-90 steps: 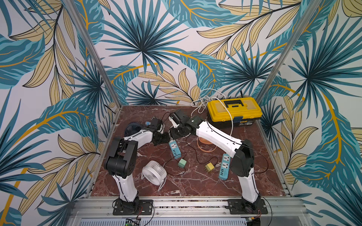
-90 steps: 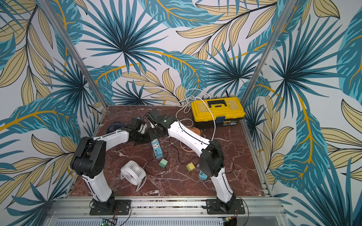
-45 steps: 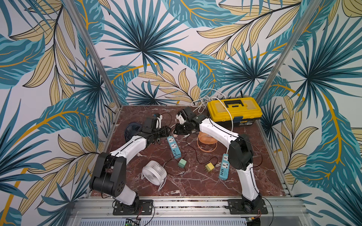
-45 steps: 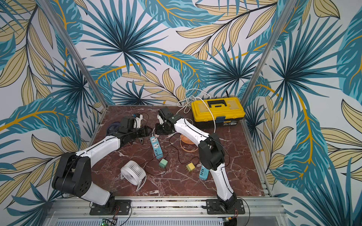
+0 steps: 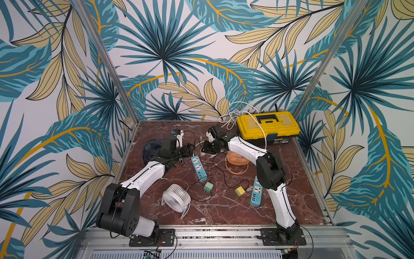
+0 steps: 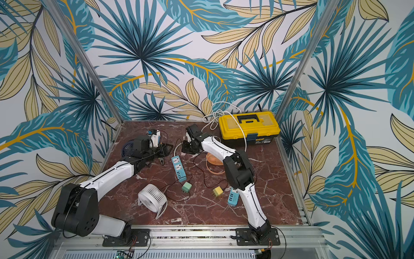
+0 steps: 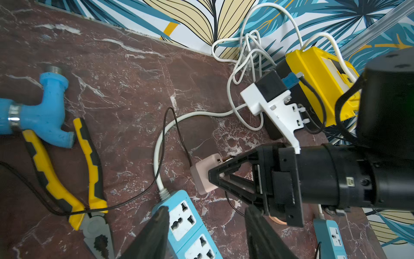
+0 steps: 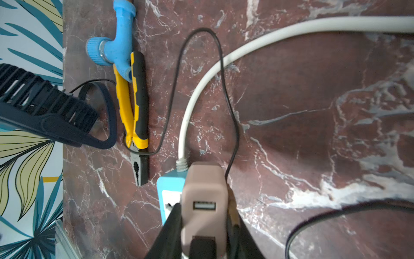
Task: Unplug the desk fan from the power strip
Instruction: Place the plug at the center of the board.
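The pink plug adapter is sitting clamped in the right gripper, whose jaws are closing on its two flat sides. In the left wrist view it is hanging just beside the cable end of the blue power strip, clear of the sockets, with a metal prong showing behind it.

It is looking like a light, rigid plastic block with smooth faces, so I am judging those flat sides the best hold. Its thin black cord is looking limp and apt to snag.

The left gripper is hovering over the strip with its jaws apart, wider than the strip. Whether a finger is pressing on it I cannot tell.

Further out, the cord is looping across the worktop toward the yellow pliers and the dark blue fan. Its run by the pliers is hard to follow, so which fan it is feeding is remaining uncertain. In both top views the adapter is too small and too covered by the arm to make out.
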`<state>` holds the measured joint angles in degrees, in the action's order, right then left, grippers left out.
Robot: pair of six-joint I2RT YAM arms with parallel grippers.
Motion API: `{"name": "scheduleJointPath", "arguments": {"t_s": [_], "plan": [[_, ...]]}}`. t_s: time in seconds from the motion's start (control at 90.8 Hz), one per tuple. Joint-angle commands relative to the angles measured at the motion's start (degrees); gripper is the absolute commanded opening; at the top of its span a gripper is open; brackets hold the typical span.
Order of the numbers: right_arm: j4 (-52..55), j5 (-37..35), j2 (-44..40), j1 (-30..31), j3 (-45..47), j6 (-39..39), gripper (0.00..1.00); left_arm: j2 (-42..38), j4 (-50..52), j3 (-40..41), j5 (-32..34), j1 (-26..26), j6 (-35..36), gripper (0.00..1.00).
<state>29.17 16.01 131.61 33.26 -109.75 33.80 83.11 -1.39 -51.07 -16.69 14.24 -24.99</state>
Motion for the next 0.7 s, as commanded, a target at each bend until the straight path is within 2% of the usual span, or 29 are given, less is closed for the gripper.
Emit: {"name": "scheduleJointPath", "arguments": {"t_s": [0.0,0.077,0.187,0.319,0.496,0.694], "plan": [[-1.3,1.0,3.3,-0.8,-1.3,0.7,0.13,-1.2,-0.9,1.1,0.9,0.2,0.7,0.58],[-0.9,1.6,4.1,-1.1,-2.3,0.5,0.16,-1.5,-0.5,1.1,1.1,0.3,1.1,0.58],[-0.6,2.0,4.6,-1.5,-3.2,0.1,0.25,-2.5,-0.3,1.4,2.0,0.2,2.0,0.58],[0.2,2.0,4.1,-2.0,-3.1,-0.8,0.45,-4.0,0.0,1.9,3.6,0.2,4.9,0.61],[3.3,0.2,0.1,-3.0,-3.2,-5.8,0.69,-7.0,0.4,2.7,7.1,-0.6,9.7,0.67],[8.5,-2.2,-8.1,-3.8,-1.2,-13.0,0.76,-10.3,-0.3,4.5,7.5,-4.6,13.3,0.68]]}}
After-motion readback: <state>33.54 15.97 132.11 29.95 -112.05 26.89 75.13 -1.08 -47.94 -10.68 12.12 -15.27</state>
